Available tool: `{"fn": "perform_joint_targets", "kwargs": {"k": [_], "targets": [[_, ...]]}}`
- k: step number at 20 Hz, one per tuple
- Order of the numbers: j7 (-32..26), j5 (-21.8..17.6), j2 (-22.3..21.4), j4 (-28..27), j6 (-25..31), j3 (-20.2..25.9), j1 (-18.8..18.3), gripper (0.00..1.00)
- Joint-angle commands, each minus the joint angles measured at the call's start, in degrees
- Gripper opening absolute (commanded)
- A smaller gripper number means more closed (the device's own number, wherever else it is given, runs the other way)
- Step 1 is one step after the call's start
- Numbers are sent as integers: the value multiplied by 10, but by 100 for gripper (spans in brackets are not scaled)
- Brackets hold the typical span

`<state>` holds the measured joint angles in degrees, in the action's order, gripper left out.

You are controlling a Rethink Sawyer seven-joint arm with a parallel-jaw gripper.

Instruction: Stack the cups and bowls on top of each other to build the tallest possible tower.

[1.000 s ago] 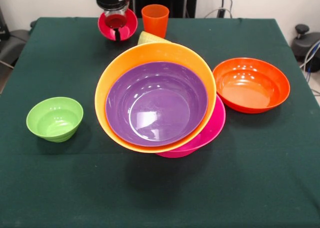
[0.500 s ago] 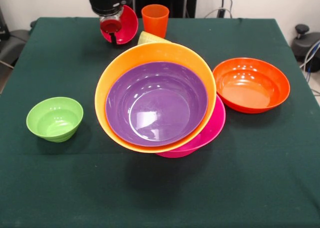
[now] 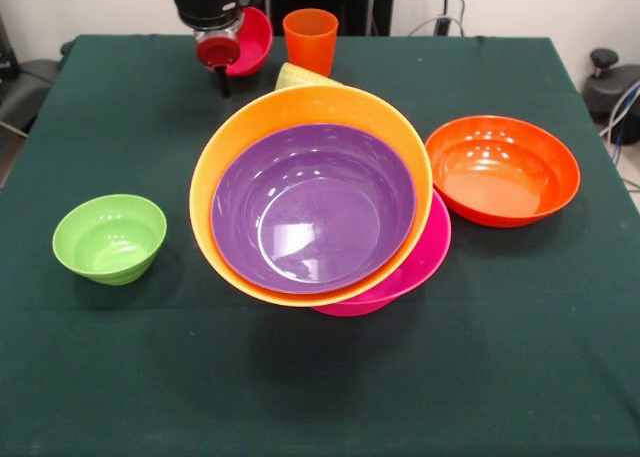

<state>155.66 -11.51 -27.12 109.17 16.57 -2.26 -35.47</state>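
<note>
I hold the small red bowl [image 3: 250, 39], pinched at its rim by my claw [image 3: 222, 72], off the tabletop [image 3: 100, 357] near the orange cup.

Tower [image 3: 312, 212] fills the centre, orange cup [image 3: 310, 40] crowds behind — bare table [image 3: 320, 387] in front

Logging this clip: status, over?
Pincer shut on small red bowl, lifted and tilted. Leaning tower stands mid-table, purple bowl topmost. Orange cup close beside the pincer.
</note>
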Motion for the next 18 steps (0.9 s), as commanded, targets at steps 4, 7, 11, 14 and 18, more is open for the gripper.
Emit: {"fn": "perform_joint_targets", "kwargs": {"k": [4, 7, 11, 14, 18], "targets": [[-49, -16, -49, -9, 46, 66, 4, 100], [-48, -4, -74, -5, 71, 70, 3, 100], [-41, 2, -85, -2, 85, 70, 8, 100], [-33, 3, -79, 1, 76, 72, 9, 100], [-31, 0, -75, 1, 71, 70, 9, 100]]}}
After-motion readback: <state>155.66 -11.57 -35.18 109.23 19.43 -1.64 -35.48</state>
